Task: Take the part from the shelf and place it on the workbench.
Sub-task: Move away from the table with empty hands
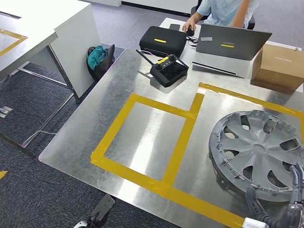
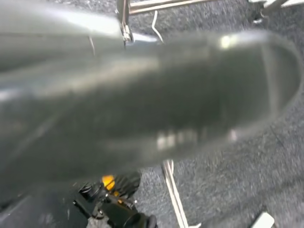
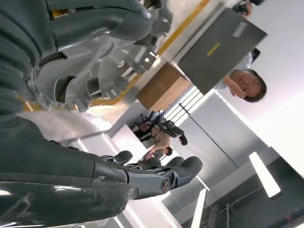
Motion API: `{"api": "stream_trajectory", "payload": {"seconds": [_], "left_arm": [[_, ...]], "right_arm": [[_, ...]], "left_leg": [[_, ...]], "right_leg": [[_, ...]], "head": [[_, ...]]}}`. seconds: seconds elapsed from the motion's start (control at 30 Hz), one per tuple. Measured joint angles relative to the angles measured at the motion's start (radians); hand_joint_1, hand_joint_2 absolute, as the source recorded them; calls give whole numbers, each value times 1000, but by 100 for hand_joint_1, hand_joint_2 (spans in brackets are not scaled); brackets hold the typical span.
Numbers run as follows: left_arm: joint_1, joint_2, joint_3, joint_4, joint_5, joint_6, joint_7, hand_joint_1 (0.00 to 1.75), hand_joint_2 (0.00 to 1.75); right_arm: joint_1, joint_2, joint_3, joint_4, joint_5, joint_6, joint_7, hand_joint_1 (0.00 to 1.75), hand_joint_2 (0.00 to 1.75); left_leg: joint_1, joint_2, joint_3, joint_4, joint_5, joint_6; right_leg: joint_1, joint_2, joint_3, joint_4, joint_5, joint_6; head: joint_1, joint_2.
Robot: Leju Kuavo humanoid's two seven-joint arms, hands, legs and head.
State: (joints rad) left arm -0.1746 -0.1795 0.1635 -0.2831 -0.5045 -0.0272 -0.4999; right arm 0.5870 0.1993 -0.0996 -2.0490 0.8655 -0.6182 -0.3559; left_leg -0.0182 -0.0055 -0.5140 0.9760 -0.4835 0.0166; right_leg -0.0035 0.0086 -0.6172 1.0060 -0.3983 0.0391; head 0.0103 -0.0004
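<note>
The part, a grey plastic wheel cover (image 1: 258,152), lies flat on the metal workbench (image 1: 107,109), inside the right of two squares marked in yellow tape (image 1: 179,142). My right hand (image 1: 291,199) is at the cover's near right rim, at the bench's front edge. In the right wrist view the thumb (image 3: 100,19) reaches over the wheel cover (image 3: 86,71), while the dark fingers (image 3: 161,175) stretch out apart from it with a wide gap between. My left hand (image 1: 98,213) hangs below the bench's front edge; its wrist view is blurred.
At the back of the bench are a black and yellow controller (image 1: 169,69), a black case (image 1: 163,40), an open laptop (image 1: 231,42) and a cardboard box (image 1: 281,66). A person (image 1: 222,9) sits behind them. A backpack (image 1: 99,59) leans by a white table (image 1: 35,33).
</note>
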Motion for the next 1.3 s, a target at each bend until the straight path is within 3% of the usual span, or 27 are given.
{"api": "stream_trajectory", "payload": {"seconds": [0.1, 0.17, 0.23, 0.33, 0.37, 0.4, 0.43, 0.5, 0.57, 0.7, 0.77, 0.83, 0.87, 0.9, 0.93, 1.03, 1.07, 1.17, 1.2, 1.23, 1.3], "left_arm": [[0, 3, 14, 0, 10, 6, -10, 0, 0], [0, 4, 24, 0, 17, 10, -14, 0, 0], [-1, 5, 32, 0, 23, 17, -16, 0, 0], [4, 8, 44, 0, 27, 29, -16, 0, 0], [7, 9, 49, 1, 28, 33, -16, 0, 0], [10, 11, 53, 1, 28, 36, -16, 0, 0], [13, 12, 56, 2, 29, 38, -16, 0, 0], [16, 16, 59, 2, 29, 40, -15, 0, 0], [19, 20, 62, 3, 29, 41, -15, 0, 0], [27, 25, 75, 4, 35, 47, -16, 0, 0], [30, 25, 81, 6, 40, 52, -17, 0, 0], [34, 25, 86, 7, 43, 55, -18, 0, 0], [37, 25, 88, 8, 44, 56, -18, 0, 0], [39, 25, 89, 9, 44, 56, -18, 0, 0], [40, 25, 90, 9, 44, 56, -18, 0, 0], [37, 25, 96, 10, 45, 57, -21, 0, 0], [36, 25, 99, 10, 46, 57, -23, 0, 0], [45, 28, 108, 12, 52, 57, -29, 0, 0], [49, 30, 111, 13, 54, 58, -31, 0, 0], [51, 32, 114, 14, 55, 58, -33, 0, 0], [53, 35, 120, 15, 55, 58, -33, 0, 0]], "right_arm": [[23, 15, 65, -5, -72, -51, -30, 0, 0], [37, 25, 99, -4, -105, -68, -54, 0, 0], [49, 34, 124, -1, -132, -73, -75, 0, 0], [64, 46, 142, 12, -187, -74, -112, 0, 0], [69, 50, 144, 19, -211, -74, -129, 0, 0], [73, 54, 145, 27, -234, -74, -147, 0, 0], [76, 58, 146, 36, -254, -74, -164, 0, 0], [78, 66, 146, 53, -277, -74, -188, 0, 0], [79, 74, 145, 69, -294, -73, -203, 0, 0], [79, 101, 126, 128, -334, -56, -232, 0, 0], [75, 113, 108, 175, -350, -51, -245, 0, 0], [73, 122, 92, 217, -358, -50, -254, 0, 0], [73, 125, 87, 232, -360, -50, -256, 0, 0], [73, 127, 82, 245, -362, -50, -257, 0, 0], [72, 130, 77, 256, -362, -50, -258, 0, 0], [71, 135, 67, 278, -362, -53, -259, 0, 0], [70, 136, 64, 285, -359, -58, -260, 0, 0], [69, 137, 53, 305, -334, -73, -263, 0, 0], [69, 137, 47, 312, -325, -74, -264, 0, 0], [69, 137, 42, 317, -317, -75, -265, 0, 0], [66, 138, 35, 326, -310, -77, -265, 0, 0]], "left_leg": [[-3, 0, 0, 0, 0, 3], [-1, 2, 3, -5, 8, 8], [8, 6, 6, -13, 16, 14], [14, 12, 7, -14, 18, 15], [15, 14, 7, -13, 18, 14], [17, 15, 8, -13, 17, 11], [20, 16, 9, -11, 15, 8], [24, 15, 10, -6, 10, -5], [22, 14, 6, 3, 6, -20], [24, 13, -3, 14, -5, -40], [26, 12, -35, 87, -63, -46], [26, 11, -92, 221, -142, -48], [26, 11, -111, 272, -164, -48], [26, 10, -113, 290, -166, -46], [26, 10, -95, 268, -150, -44], [26, 8, 23, 71, -75, -37], [24, 6, 46, 26, -63, -35], [19, 6, 45, 0, -39, -20], [19, 7, 38, -1, -28, -13], [21, 9, 29, -2, -17, -5], [22, 12, 5, -3, 4, 4]], "right_leg": [[-4, 0, 1, -1, 2, 4], [-4, 1, -1, 1, 2, 9], [-3, 0, -22, 46, -30, 17], [-9, -2, -102, 232, -123, 28], [-11, -2, -119, 274, -135, 31], [-12, -3, -119, 279, -128, 33], [-14, -4, -98, 242, -104, 36], [-18, -8, -23, 106, -53, 42], [-19, -6, 21, 28, -38, 33], [-16, 0, 14, 27, -36, -5], [-16, -1, 4, 26, -27, -20], [-14, -1, -12, 26, -17, -29], [-13, -1, -21, 26, -11, -31], [-12, 0, -30, 26, -3, -31], [-11, 1, -38, 26, 4, -30], [-9, 5, -59, 28, 28, -19], [-8, 5, -63, 28, 36, -13], [-10, 5, -65, 10, 67, 6], [-12, 5, -68, 9, 64, 12], [-13, 3, -76, 22, 42, 17], [-13, 0, -106, 117, -55, 23]], "head": [[0, 0], [0, 0], [3, 0], [8, 0], [8, 0], [8, 0], [8, 0], [9, 0], [9, 0], [4, 0], [3, 0], [1, 0], [1, 0], [1, 0], [1, 0], [1, 0], [2, 0], [1, 0], [0, 0], [0, 0], [3, 0]]}}
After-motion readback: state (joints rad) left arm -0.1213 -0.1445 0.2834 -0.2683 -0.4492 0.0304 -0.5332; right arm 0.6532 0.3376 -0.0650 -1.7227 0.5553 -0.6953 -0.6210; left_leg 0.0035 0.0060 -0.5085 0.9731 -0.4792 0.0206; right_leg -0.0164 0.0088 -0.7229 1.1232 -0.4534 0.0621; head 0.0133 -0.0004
